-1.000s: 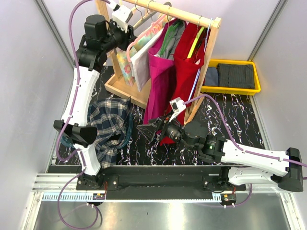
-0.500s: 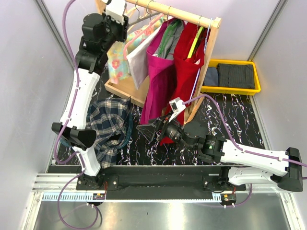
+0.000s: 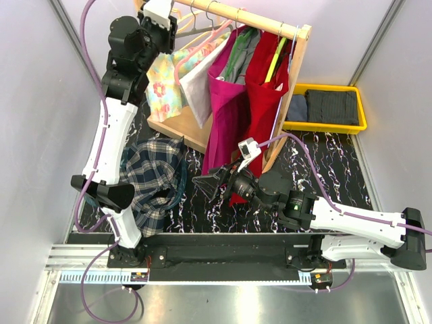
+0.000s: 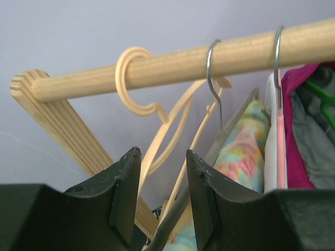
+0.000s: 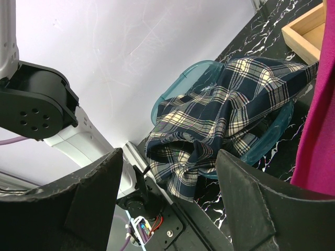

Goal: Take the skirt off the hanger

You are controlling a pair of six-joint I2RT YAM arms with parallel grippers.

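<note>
Left gripper (image 4: 163,154): my 2 fingers (image 4: 125,188) stand partly apart around the floral skirt (image 4: 241,151)'s hanger (image 4: 226,132); clamped or not, I cannot tell.
Right gripper (image 5: 170,157): spread wide, gripping nothing.

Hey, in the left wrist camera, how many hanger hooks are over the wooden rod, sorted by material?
Cream plastic hook: 1
Metal wire hooks: 2
Total on the wooden rod: 3
</note>
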